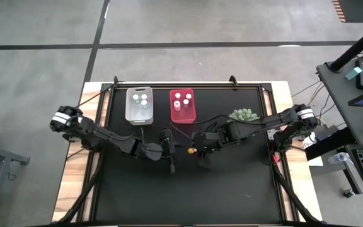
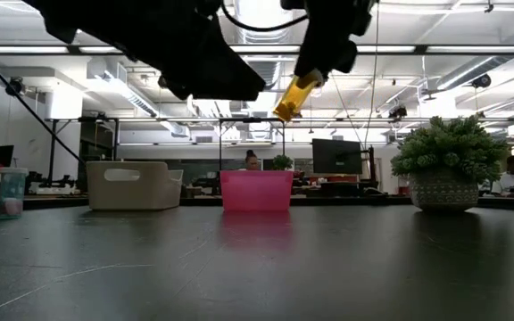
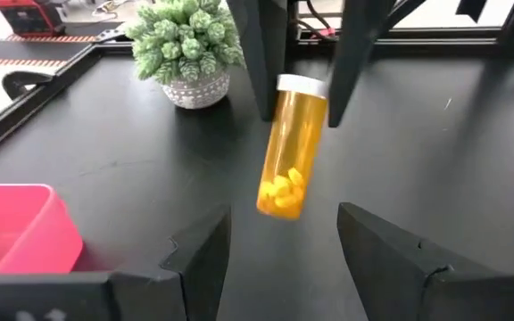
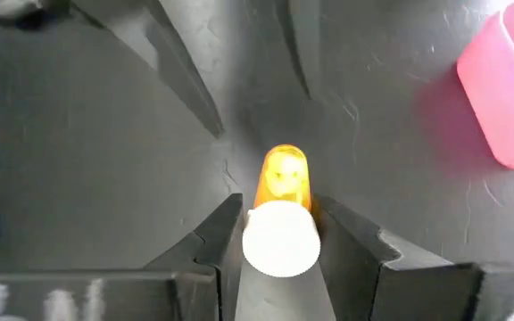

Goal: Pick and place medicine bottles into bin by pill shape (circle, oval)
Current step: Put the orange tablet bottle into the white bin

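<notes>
An amber-orange medicine bottle with a white cap and yellow pills hangs in the air over the middle of the black table. My right gripper is shut on it. My left gripper is open and empty; it faces the bottle from the table's left, close by and apart from it. The clear-whitish bin and the red bin stand side by side at the far edge. The clear-whitish bin holds three white-capped bottles, the red bin four. My right gripper pinches the bottle at its white cap end between its two fingers, one on either side of the cap. The fingers come from above, slanting down. The bottle hangs tilted below them, its bottom lowest, lifted clear of the table.
A green spiky plant in a pale pot stands right of the red bin, near my right arm. The black table surface toward the near edge is bare. Cables run along the table's sides.
</notes>
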Robot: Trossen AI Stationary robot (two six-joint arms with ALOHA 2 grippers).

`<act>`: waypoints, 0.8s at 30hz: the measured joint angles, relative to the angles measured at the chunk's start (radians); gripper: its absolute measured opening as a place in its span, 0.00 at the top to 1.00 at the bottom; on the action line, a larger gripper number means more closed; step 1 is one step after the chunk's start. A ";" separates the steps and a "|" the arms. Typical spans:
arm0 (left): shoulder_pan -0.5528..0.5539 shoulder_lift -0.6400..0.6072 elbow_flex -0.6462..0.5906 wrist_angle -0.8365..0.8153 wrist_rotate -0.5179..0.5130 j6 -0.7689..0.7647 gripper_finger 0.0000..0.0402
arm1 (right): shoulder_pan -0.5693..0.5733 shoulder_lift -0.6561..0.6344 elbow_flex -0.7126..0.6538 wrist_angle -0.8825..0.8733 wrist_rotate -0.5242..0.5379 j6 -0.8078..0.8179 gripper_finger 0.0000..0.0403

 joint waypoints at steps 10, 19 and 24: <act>0.033 0.073 0.002 0.155 0.074 0.000 0.52 | -0.006 0.011 0.046 0.001 -0.026 -0.050 0.72; 0.054 0.101 0.005 0.246 0.132 0.025 0.52 | -0.011 0.010 0.046 0.007 -0.026 -0.073 0.72; 0.056 0.120 0.005 0.252 0.138 0.025 0.52 | -0.011 0.010 0.046 0.001 -0.026 -0.072 0.72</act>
